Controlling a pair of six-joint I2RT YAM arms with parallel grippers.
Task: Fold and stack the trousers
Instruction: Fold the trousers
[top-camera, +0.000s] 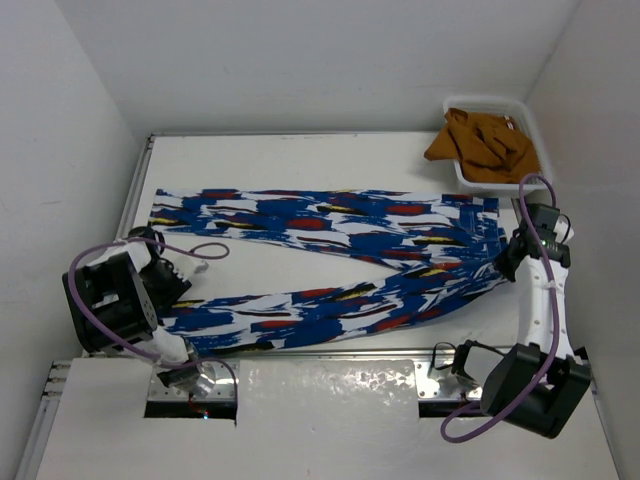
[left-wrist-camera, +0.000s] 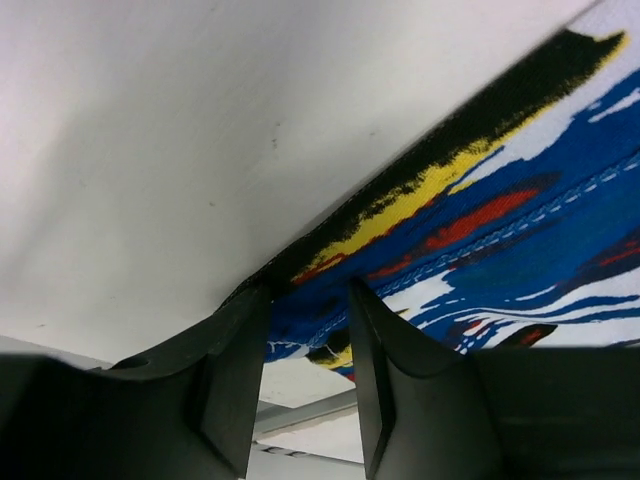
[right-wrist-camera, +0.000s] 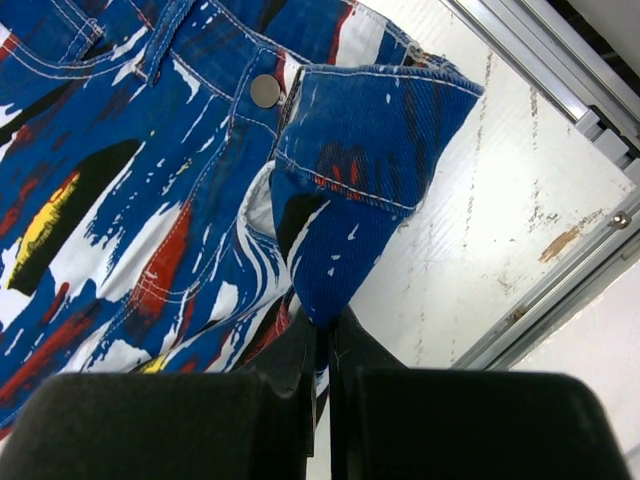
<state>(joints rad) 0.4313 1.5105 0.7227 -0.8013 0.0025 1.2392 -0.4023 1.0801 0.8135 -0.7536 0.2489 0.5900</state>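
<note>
Royal-blue printed fabric trousers (top-camera: 330, 255) lie full length, legs splayed; folding judged barely begun. Right gripper (right-wrist-camera: 322, 335) pinches the waistband just ahead; left gripper (left-wrist-camera: 305, 300) stands narrowly parted at the leg hem. Stacking outstanding.

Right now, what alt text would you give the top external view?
Blue patterned trousers lie spread flat on the white table, waist to the right, legs splayed leftward. The left gripper sits at the near leg's hem, the right gripper at the waistband; a white tub far right holds brown cloth.
</note>
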